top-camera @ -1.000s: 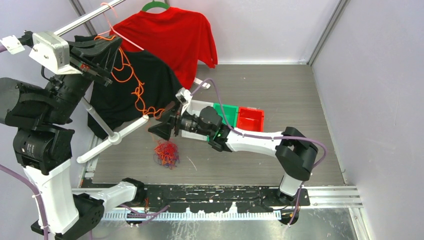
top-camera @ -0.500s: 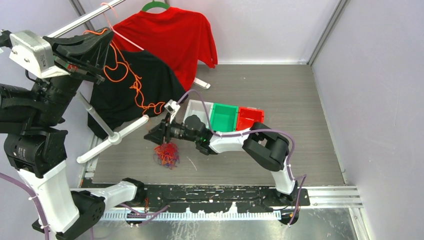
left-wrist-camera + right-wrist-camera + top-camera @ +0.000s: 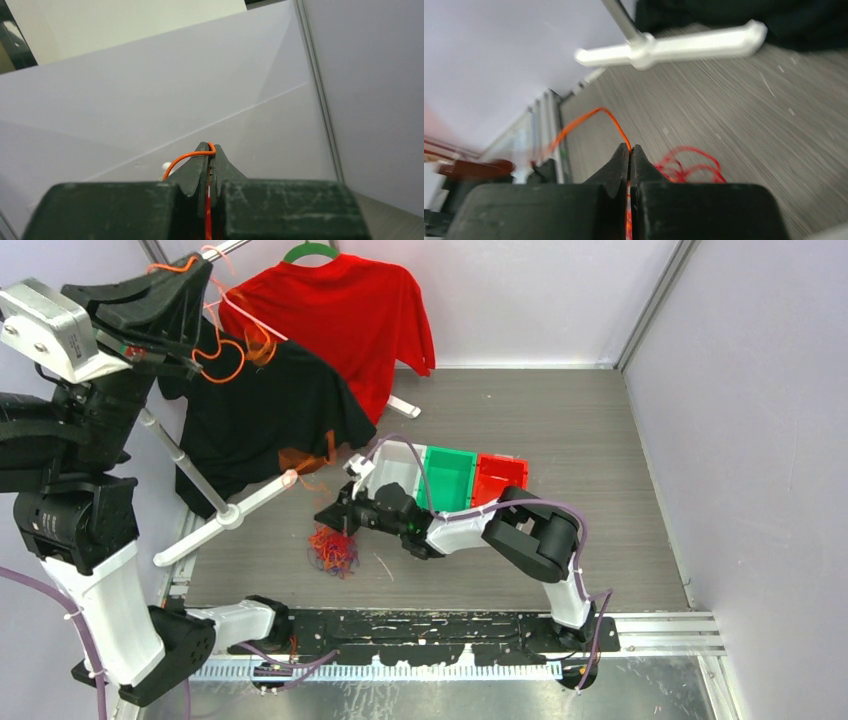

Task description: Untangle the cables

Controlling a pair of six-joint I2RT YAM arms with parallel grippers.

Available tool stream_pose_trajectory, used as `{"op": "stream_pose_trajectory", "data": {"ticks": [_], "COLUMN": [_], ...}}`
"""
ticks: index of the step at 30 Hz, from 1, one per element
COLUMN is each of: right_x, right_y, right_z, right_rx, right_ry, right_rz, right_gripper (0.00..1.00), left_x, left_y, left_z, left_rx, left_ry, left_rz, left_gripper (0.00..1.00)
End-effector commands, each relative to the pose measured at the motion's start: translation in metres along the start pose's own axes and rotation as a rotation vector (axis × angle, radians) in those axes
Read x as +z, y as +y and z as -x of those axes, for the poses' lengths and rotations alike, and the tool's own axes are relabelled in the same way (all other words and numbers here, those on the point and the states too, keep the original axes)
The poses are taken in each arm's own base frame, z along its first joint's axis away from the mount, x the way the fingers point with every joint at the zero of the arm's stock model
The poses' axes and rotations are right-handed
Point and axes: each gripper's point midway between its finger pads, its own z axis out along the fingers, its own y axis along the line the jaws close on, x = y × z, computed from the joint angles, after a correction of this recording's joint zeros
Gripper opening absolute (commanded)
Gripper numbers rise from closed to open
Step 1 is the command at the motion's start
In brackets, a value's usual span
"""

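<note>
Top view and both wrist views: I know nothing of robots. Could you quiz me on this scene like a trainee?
1. True or false: the left gripper is open and empty.
2. The right gripper pinches a wire of which colour? A blue, B orange, C green.
3. What colour is the bin between the white bin and the red bin?
Key: 1 false, it is shut on the orange wire; 2 B; 3 green.

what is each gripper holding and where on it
Both pinch a thin orange cable between their tips: the left gripper high up, a short loop poking past its tips; the right gripper low, near the red-orange tangle.
</note>
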Motion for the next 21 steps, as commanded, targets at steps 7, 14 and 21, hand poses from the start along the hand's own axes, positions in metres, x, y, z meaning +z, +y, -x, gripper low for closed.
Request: {"op": "stream_pose_trajectory", "data": {"ticks": [7, 14, 21], "right_x": [-0.026, -0.037, -0.086], "right_y": [-0.048, -0.025, -0.006], "right_z": [-0.015, 0.01, 0.034], "right_rx": [-0.08, -0.12, -0.142], "right_ry": [0.037, 0.065, 0.11], "right_rz": [-0.249, -0.221, -0.195], "right_gripper": [0.01, 0.53, 0.68], "left_x": [0.01, 0.005, -0.025], "left_y": [0.019, -0.003, -0.043], "left_z": [0.069, 0.013, -0.075], "left_rx": [0.163, 0.058, -0.105], "left_ry": [-0.259, -0.094, 0.176], "left_rz": [0.058, -0.027, -0.143], "left_gripper": [0.0, 0.0, 0.0]}}
